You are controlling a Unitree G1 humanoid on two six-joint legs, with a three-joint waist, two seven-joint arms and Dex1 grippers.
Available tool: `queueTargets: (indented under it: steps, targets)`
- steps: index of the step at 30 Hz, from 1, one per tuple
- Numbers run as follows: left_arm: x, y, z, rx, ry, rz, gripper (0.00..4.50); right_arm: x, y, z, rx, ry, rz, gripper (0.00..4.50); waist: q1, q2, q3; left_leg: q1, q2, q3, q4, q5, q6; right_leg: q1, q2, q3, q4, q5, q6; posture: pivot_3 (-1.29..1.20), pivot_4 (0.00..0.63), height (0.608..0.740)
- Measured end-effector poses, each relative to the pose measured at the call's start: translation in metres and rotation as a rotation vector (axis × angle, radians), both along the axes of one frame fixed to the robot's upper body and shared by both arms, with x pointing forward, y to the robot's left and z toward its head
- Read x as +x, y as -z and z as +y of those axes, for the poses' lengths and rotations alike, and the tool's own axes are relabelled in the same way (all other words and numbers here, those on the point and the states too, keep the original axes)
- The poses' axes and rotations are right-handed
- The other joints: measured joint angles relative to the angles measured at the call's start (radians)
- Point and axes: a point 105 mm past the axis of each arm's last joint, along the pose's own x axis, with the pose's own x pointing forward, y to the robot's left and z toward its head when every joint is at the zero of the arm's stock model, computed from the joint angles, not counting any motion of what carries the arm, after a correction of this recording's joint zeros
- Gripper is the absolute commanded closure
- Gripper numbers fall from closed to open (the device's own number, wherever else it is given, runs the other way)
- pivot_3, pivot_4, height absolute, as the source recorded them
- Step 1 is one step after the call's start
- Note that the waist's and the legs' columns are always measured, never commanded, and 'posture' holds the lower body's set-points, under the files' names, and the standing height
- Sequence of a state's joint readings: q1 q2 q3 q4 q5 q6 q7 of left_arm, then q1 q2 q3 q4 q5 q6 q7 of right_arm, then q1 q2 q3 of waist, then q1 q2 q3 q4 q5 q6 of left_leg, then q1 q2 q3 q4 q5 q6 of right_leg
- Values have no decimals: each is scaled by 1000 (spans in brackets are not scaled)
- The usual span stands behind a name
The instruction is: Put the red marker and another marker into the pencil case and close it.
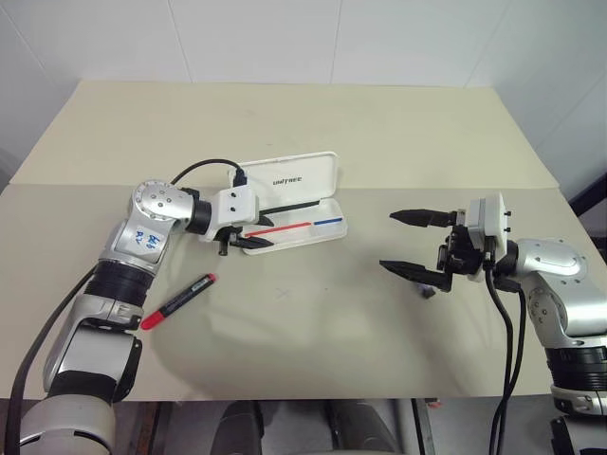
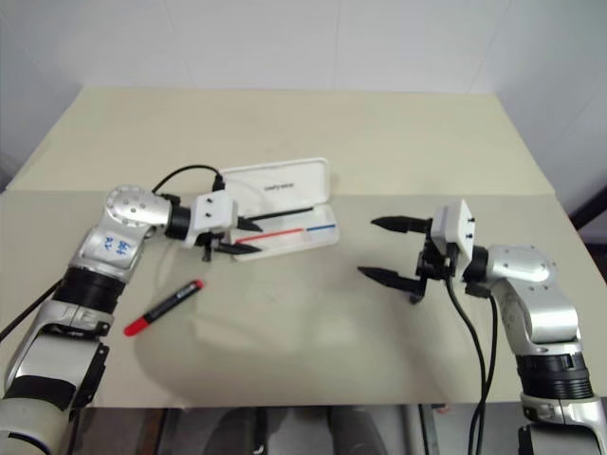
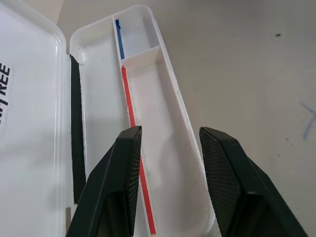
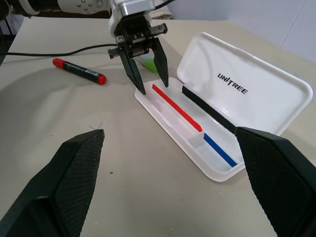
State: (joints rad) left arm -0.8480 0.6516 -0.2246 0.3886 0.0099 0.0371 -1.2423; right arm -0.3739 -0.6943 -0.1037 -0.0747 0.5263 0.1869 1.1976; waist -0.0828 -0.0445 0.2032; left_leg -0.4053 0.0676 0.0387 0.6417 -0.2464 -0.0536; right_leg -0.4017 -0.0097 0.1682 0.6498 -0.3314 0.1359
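The white hard-plastic hinged pencil case (image 1: 294, 204) lies open near the middle of the beige desk (image 1: 313, 123), lid up toward the far edge. The left gripper (image 1: 248, 235) hovers at the case's near left end, its jaws partly parted with nothing between them. The slim red marker (image 1: 179, 300) lies near the desk's front left edge; the pale mint marker (image 4: 148, 62) lies behind that gripper. The right gripper (image 1: 414, 244) stands wide open and empty toward the right edge. Dropping lower here, the left fingers could knock the light case askew. The desk is matte and bare; white walls stand behind.
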Motion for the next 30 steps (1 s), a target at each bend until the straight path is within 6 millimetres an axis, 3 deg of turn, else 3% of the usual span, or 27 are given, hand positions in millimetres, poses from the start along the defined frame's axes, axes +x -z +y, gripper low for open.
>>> queueTargets:
  steps: [8,24,30]
  targets:
    - [-14,26,5,56,-32,109,2586,1,-1,0,4,9,-7,0,0,0,0,0,0,-1,6,0,1,1,0,0,4,0,1,0,150,740]
    - [-5,28,-6,26,-62,84,2586,0,-3,2,5,9,-19,0,1,0,0,2,-1,-2,7,2,3,4,0,1,3,2,2,0,150,740]
    - [-5,9,-13,-92,-66,83,2586,0,-3,2,8,9,-20,0,1,0,0,1,-1,-2,5,1,2,4,0,1,2,1,2,0,150,740]
